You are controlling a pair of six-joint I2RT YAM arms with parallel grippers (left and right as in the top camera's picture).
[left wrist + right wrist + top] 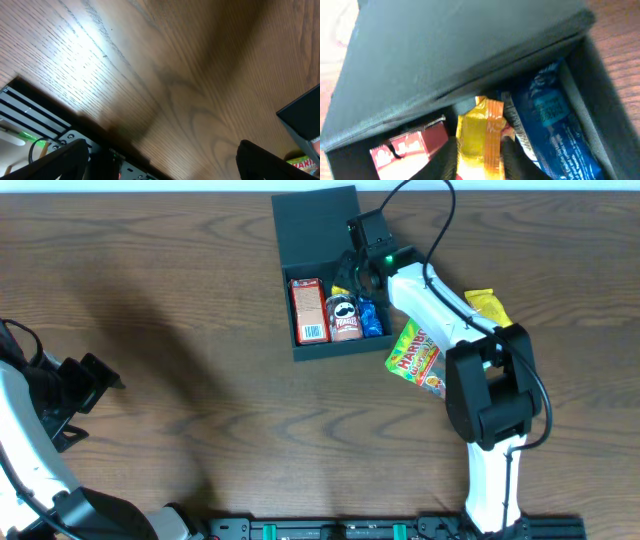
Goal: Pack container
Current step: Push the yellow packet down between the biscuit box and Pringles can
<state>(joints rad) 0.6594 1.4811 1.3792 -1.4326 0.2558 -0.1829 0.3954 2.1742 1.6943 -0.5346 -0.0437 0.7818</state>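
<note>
- Holding a yellow packet (480, 130) pinched between its narrowly parted fingers, the right pincer (479, 162) hangs over the open box (325, 348), as we read the wrist view.
- We find the box at the far middle of the tabletop (180, 300), with its lid folded back. A red carton (307, 310), a can of crisps (345, 317) and a blue packet (550, 115) already lie side by side inside.
- We judge the step in hand to be setting the yellow packet into the back of the box, behind the can.
- To do it well, we would keep the packet upright, lower it clear of the rear wall and lid hinge, and let go only once it rests.
- We would also avoid nudging the blue packet, which lies just beside the fingers.
- A bag of gummies (413, 358) and a second yellow packet (487, 304) wait on the tabletop to the box's right.
- The left pincer (162, 162) stands wide open and empty, well apart at the tabletop's left edge.
</note>
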